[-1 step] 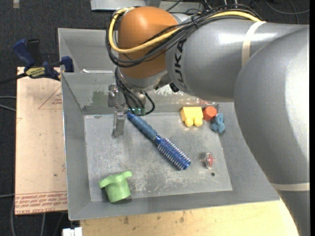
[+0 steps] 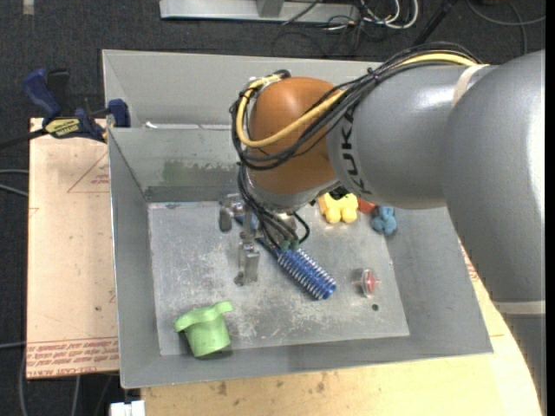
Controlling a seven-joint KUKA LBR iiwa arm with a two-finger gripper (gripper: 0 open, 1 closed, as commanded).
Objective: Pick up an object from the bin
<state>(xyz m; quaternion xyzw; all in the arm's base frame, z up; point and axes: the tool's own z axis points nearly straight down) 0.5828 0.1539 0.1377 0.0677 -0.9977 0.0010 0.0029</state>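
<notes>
My gripper [image 2: 247,269] hangs below the arm's orange cover, low over the bin floor a little left of the middle. Just to its right lies a blue ribbed, brush-like piece [image 2: 307,273], slanting from upper left to lower right, its upper end close beside the gripper. Whether the gripper touches it I cannot tell. A green cap-shaped plastic part [image 2: 205,330] lies toward the bin's front left, well apart from the gripper.
A yellow toy [image 2: 338,207] and a small blue lump [image 2: 385,223] lie at the back right, partly under the arm. A small red and clear piece [image 2: 368,280] sits at the right. The arm covers the bin's back right.
</notes>
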